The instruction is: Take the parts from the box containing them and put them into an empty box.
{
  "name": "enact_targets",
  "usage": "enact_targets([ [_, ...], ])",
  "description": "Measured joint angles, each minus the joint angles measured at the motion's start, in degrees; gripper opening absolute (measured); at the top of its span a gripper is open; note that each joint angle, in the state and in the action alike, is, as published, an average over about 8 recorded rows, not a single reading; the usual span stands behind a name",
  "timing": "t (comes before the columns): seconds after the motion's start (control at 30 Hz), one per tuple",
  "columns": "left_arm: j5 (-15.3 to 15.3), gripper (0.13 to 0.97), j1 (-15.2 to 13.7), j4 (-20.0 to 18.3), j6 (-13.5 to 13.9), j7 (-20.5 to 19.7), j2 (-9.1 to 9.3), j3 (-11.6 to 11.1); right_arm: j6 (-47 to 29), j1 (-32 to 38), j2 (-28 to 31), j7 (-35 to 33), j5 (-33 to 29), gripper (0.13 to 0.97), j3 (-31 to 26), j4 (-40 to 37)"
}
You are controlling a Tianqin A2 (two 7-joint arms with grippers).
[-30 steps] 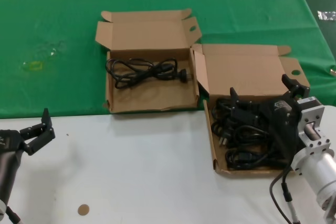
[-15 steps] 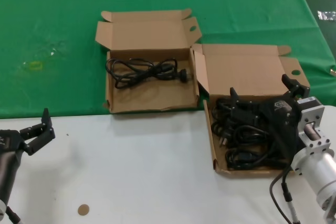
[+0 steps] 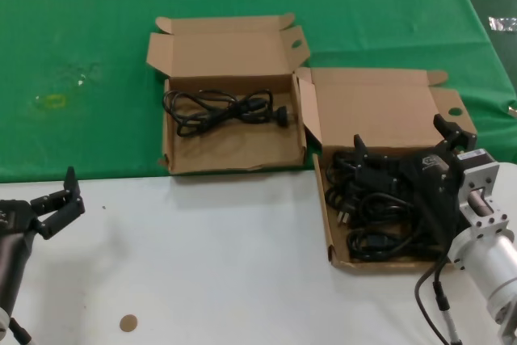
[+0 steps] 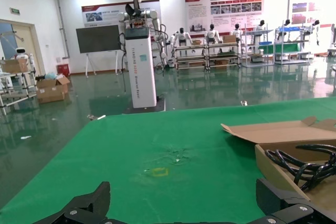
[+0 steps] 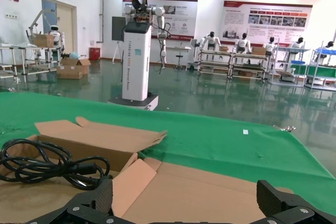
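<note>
Showing both boxes, head and right wrist views: cords [image 3: 380, 199]

- The black two-fingered left gripper [image 3: 63, 197] sits low at the frame's left edge, fingers spread apart.
- The black right gripper [image 3: 401, 143] on its silver wrist reaches in from the lower right, fingers wide apart.

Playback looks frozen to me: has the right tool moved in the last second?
No. The right tool hangs open over the same spot of the box of cords.
</note>
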Motion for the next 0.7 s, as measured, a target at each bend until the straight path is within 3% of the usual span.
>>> enact_targets([
  [0.7,0.00,0.966,0.00,0.00,0.00,0.00,0.00,0.00,0.00,0.00,0.00,0.00,0.00,0.966,0.00,0.00],
])
